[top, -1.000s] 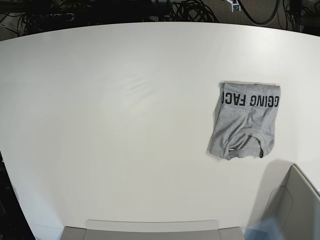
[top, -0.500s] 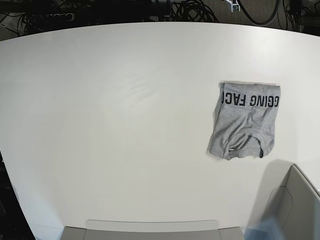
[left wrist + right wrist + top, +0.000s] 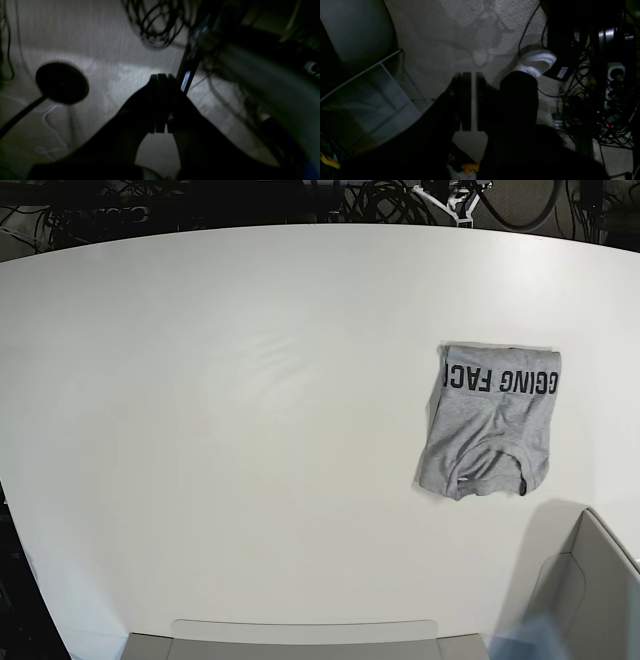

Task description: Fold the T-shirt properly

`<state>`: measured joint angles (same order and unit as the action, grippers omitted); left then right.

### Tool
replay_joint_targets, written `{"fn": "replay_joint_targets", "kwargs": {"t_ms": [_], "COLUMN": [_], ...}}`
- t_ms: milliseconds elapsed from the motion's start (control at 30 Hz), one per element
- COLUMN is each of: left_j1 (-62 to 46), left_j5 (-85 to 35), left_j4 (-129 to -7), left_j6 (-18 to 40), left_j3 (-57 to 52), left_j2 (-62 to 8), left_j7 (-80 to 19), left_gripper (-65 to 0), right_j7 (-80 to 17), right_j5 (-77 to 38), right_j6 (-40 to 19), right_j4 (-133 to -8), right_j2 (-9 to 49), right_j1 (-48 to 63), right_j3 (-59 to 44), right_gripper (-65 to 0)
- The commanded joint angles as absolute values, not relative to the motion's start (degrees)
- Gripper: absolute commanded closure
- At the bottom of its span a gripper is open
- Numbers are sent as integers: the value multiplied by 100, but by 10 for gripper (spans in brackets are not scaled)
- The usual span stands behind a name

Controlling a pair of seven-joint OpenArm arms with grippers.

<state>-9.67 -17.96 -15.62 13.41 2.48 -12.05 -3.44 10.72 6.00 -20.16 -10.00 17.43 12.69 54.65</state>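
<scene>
Grey T-shirt (image 3: 492, 422) folded in base view only, wrist views show floor (image 3: 460, 30)

T-shirt (image 3: 490, 422) lettering: folded under, partly hidden | wrist views: dark, blurred

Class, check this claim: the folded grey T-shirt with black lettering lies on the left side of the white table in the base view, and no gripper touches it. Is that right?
Not quite. The T-shirt lies on the right side of the white table, as the base view shows. The rest holds: it is folded, grey, black-lettered, and no gripper touches it.
</scene>
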Motion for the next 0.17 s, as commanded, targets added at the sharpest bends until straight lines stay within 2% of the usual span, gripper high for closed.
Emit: {"fn": "replay_joint_targets", "kwargs": {"t_ms": [0,133], "left_j1": [-980,-857], "left_j5": [-1780,-1780], "left_j4": [-1569,-1569], "left_j6": [1341,1341], "left_j3": [233,233], "left_j2": [-1209,-1191], "left_j7": [-391,-391], "left_gripper": [0,0], "right_j7": [1086,1086], "right_j5": [593,593], "right_j6": [-2079,-2079], "right_j4": [-980,-980], "right_j2": [1807,1719], "right_j1": [1314,1314], "right_j3": [5455,5455], "right_gripper": [-30,-30]}}
